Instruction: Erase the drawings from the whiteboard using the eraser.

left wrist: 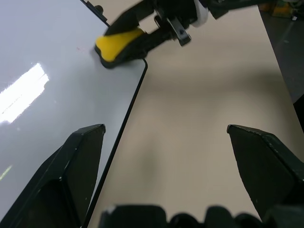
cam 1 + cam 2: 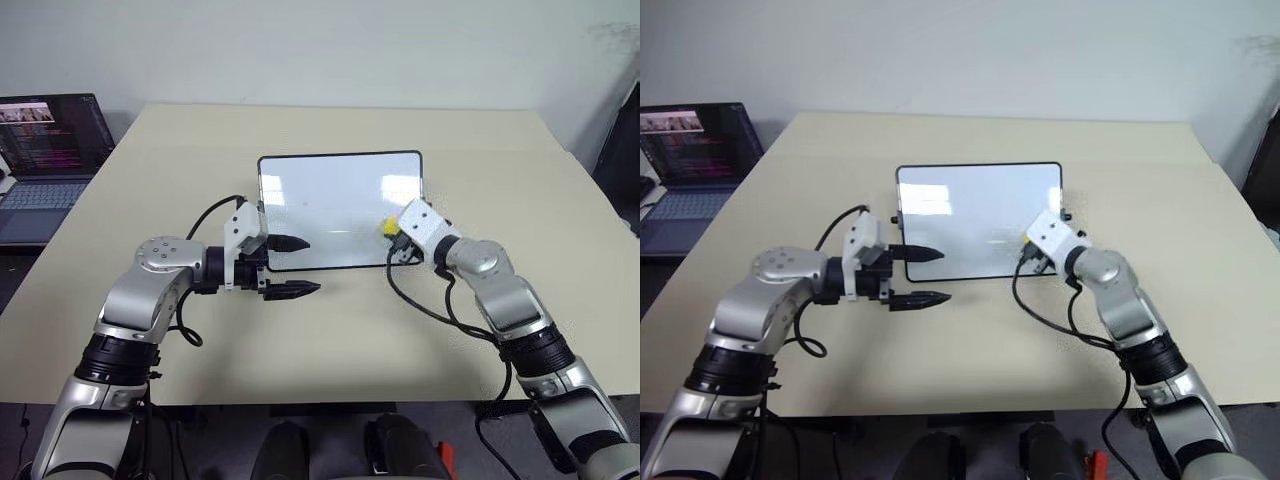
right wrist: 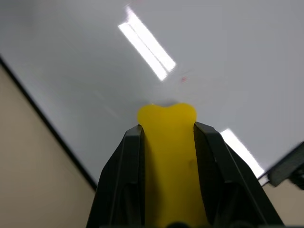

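An open laptop (image 2: 50, 165) sits beside the beige table's (image 2: 330, 330) far-left corner.

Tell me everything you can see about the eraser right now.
The eraser is a small yellow block with a black base, soft-looking, its front end slightly notched. The right gripper has its jaws shut on its sides. It sits against the whiteboard, close to the corner nearest the right arm. A faint red speck remains on the board just ahead of it. The left gripper is apart from it, jaws open over the board's near edge.
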Motion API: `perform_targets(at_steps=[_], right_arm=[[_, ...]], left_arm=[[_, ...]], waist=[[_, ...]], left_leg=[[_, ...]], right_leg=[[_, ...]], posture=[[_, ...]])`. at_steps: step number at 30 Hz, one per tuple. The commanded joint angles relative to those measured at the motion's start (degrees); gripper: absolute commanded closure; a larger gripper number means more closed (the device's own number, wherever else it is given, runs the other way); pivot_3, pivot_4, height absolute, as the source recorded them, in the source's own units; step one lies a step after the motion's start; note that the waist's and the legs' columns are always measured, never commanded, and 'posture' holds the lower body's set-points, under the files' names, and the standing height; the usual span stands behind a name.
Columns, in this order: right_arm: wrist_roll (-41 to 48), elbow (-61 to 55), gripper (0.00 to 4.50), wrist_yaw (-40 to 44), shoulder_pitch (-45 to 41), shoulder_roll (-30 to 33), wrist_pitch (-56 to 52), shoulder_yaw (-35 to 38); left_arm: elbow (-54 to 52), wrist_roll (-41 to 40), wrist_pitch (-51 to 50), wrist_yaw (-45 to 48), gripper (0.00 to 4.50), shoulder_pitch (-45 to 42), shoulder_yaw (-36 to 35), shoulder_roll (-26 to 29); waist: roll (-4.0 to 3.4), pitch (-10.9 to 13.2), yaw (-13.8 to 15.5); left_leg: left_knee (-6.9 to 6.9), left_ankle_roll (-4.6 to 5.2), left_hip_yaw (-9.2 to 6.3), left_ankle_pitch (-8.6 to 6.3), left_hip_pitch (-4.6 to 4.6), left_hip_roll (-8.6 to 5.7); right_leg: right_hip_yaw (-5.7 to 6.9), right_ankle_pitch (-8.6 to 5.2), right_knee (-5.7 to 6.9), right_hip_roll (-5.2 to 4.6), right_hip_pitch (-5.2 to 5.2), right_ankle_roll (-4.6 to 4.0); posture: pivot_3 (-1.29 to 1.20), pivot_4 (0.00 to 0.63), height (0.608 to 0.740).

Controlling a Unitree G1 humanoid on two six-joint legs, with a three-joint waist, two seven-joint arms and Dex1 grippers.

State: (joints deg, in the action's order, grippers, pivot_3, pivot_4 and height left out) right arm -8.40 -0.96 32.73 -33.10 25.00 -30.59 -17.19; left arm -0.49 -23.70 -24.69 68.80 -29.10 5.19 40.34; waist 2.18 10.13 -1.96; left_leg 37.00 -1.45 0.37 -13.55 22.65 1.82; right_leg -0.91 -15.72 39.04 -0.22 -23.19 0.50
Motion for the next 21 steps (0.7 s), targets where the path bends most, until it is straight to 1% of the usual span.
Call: perform_targets(at_steps=[1, 5, 7, 13, 16, 19, 21], right_arm=[[-1.1, 1.8, 3.41, -0.6, -0.2, 0.2, -1.4, 0.3], [-1.5, 3.4, 3.41, -6.2, -3.2, -1.5, 2.0, 4.0], [-0.8, 4.1, 3.41, -7.0, -4.3, -2.1, 2.8, 5.0], [-0.5, 6.1, 3.41, -8.7, -7.6, -5.7, 4.6, 4.6], [-0.9, 7.3, 3.41, -7.1, -7.4, -5.9, 4.3, 3.1], [-1.4, 6.6, 3.41, -1.0, -4.9, -3.3, 1.5, -1.0], [-1.7, 6.7, 3.41, -1.2, -4.3, -2.9, 2.0, -1.0]], left_arm=[[-1.8, -0.4, 0.3, -0.2, 0.0, -0.5, -1.6, 0.6], [-1.6, -0.4, 0.6, -0.4, 0.0, -0.4, -1.5, 0.3], [-1.8, -0.5, 0.6, -0.6, 0.0, -0.3, -1.5, 0.2], [-3.2, -1.0, -0.3, -0.9, 0.0, 0.6, -1.9, 0.7], [-3.8, -1.2, -0.6, -1.0, 0.0, 1.1, -2.4, 1.2], [-4.5, -1.3, -1.0, -1.6, 0.0, 1.7, -3.2, 1.6], [-4.9, -1.4, -1.1, -1.9, 0.0, 2.4, -3.5, 1.7]], waist=[[0.01, 0.0, 0.0], [0.0, 0.0, -0.1], [0.0, 0.0, 0.1], [-0.01, 0.0, -0.1], [-0.02, 0.0, -0.1], [-0.01, 0.0, 0.0], [-0.01, 0.0, 0.0]], left_leg=[[0.0, 0.01, -0.01, 0.01, -0.01, 0.0], [0.0, 0.01, 0.01, 0.01, -0.01, 0.0], [0.01, 0.01, 0.0, 0.01, 0.01, 0.0], [-0.02, 0.01, 0.03, 0.0, 0.18, 0.02], [-0.05, 0.01, 0.03, 0.0, 0.19, 0.04], [-0.07, 0.01, 0.01, 0.0, 0.18, 0.04], [-0.05, 0.01, -0.01, 0.0, 0.15, 0.04]], right_leg=[[0.01, 0.0, 0.01, 0.03, 0.0, 0.0], [-0.02, 0.01, 0.02, 0.05, -0.01, 0.0], [-0.02, 0.02, 0.02, 0.05, -0.02, 0.0], [-0.04, 0.02, -0.06, 0.02, -0.13, -0.05], [-0.03, 0.11, -0.06, 0.02, -0.17, -0.24], [-0.01, 0.13, -0.06, 0.02, -0.16, -0.29], [0.01, 0.1, -0.06, 0.02, -0.13, -0.24]], posture=[[0.0, 0.15, 0.74], [0.0, 0.15, 0.74], [0.0, 0.15, 0.74], [0.0, 0.15, 0.74], [0.0, 0.15, 0.74], [0.0, 0.15, 0.74], [0.0, 0.15, 0.74]])
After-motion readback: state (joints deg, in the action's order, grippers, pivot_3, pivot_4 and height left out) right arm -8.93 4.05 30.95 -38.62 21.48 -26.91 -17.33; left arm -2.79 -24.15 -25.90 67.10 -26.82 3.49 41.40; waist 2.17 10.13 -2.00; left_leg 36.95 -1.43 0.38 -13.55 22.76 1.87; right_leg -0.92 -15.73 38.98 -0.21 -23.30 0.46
